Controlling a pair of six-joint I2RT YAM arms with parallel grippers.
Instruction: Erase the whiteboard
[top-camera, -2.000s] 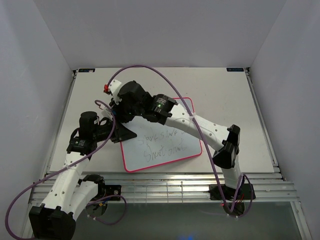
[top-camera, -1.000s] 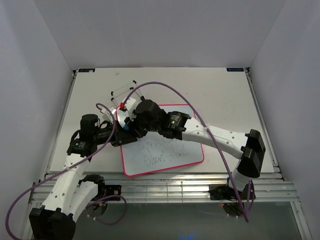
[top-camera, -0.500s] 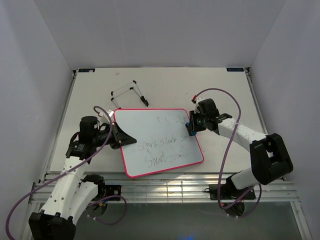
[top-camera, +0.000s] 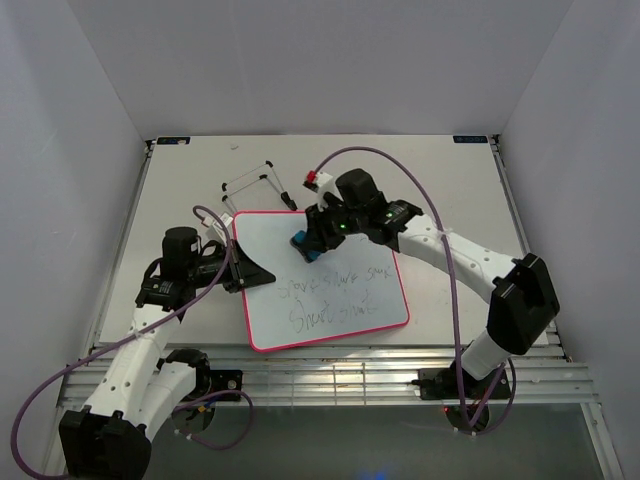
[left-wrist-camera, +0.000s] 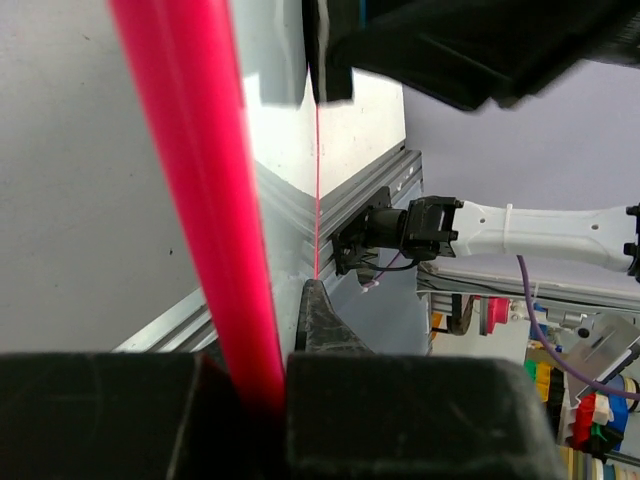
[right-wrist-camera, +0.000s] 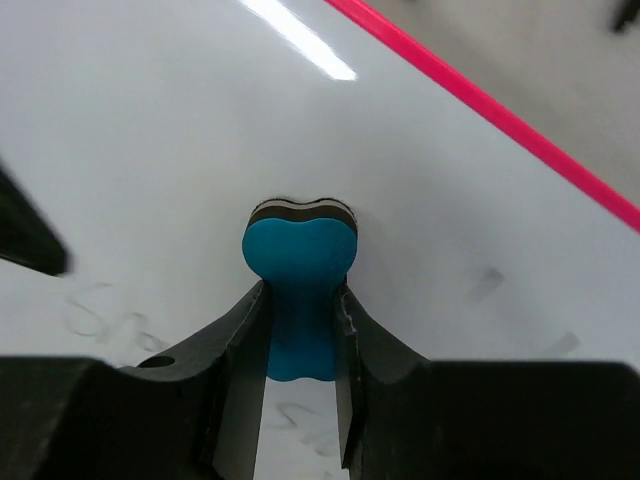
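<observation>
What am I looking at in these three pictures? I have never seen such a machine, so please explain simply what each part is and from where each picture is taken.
These are two robot arms bolted at the near edge of a table. The wide picture comes from a fixed camera above and behind them. The other two come from small cameras on the wrists, so each shows its own fingers up close.

On the table lies a whiteboard with a pink-red frame and dark handwriting on its lower half. Behind it lies a small folding wire stand.

The left hand grips the whiteboard's left edge; in its wrist picture the pink frame runs between the fingers.

The right hand holds a small blue eraser with its pad against the whiteboard, above the writing.
</observation>
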